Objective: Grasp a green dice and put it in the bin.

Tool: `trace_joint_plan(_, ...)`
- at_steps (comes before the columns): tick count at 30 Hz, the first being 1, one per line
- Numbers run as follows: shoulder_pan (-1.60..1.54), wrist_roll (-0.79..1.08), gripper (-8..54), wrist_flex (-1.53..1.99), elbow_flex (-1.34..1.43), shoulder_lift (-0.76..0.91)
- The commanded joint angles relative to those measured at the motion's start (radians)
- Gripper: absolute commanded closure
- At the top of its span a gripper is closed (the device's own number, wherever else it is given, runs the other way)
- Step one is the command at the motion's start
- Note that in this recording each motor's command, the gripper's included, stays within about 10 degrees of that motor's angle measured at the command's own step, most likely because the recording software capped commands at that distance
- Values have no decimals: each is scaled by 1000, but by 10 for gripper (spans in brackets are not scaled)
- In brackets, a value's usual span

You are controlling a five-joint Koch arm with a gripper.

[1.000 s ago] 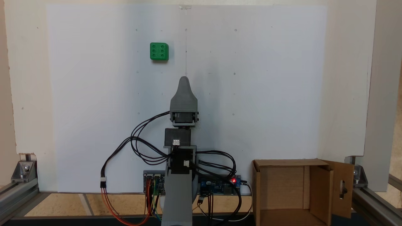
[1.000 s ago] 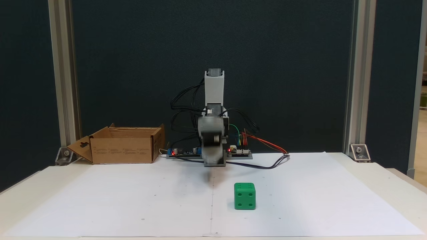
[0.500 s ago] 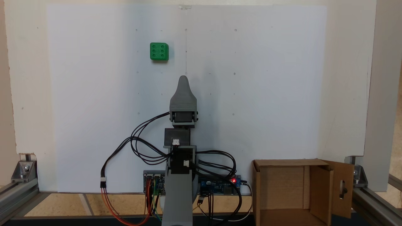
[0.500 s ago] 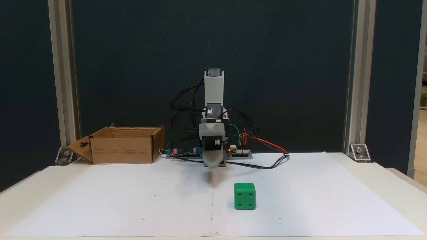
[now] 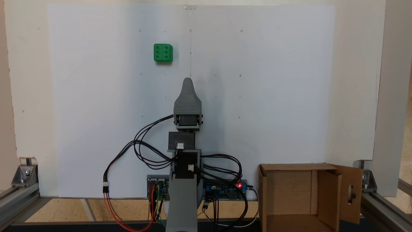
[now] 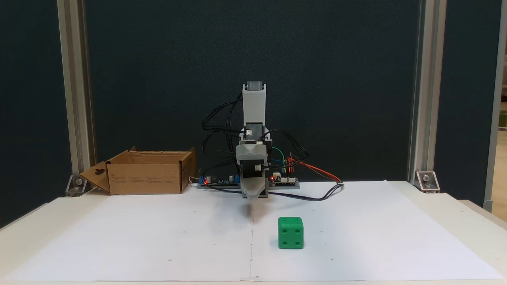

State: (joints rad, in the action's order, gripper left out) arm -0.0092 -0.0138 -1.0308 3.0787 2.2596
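The green dice [image 5: 163, 53] lies on the white paper, its six-pip face up; a four-pip face shows on the dice [image 6: 290, 232] from the front. My grey gripper [image 5: 187, 81] hangs over the middle of the sheet, tip forward, clearly short of the dice and to one side of it. Seen from the front, the gripper [image 6: 252, 195] hovers just above the paper behind the dice. Only one tapered jaw shows, so its opening is unreadable. The bin [image 5: 286, 190], an open brown cardboard box with a slotted flap, stands beside the arm's base; the bin [image 6: 146, 178] is at the back left.
Circuit boards [image 5: 225, 190] and loose cables [image 5: 145, 151] crowd the arm's base. Aluminium frame posts [image 6: 75, 99] stand at the table's back corners. The white paper sheet [image 6: 376, 237] covers most of the table.
The gripper has settled; it was blurred a second ago. The dice and the bin have not moved.
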Motion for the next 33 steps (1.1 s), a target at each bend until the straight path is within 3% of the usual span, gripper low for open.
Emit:
trace_joint_plan(1,-3,-31,-33,-55,48,107)
trace_joint_plan(33,25,0,4,-55,48,107)
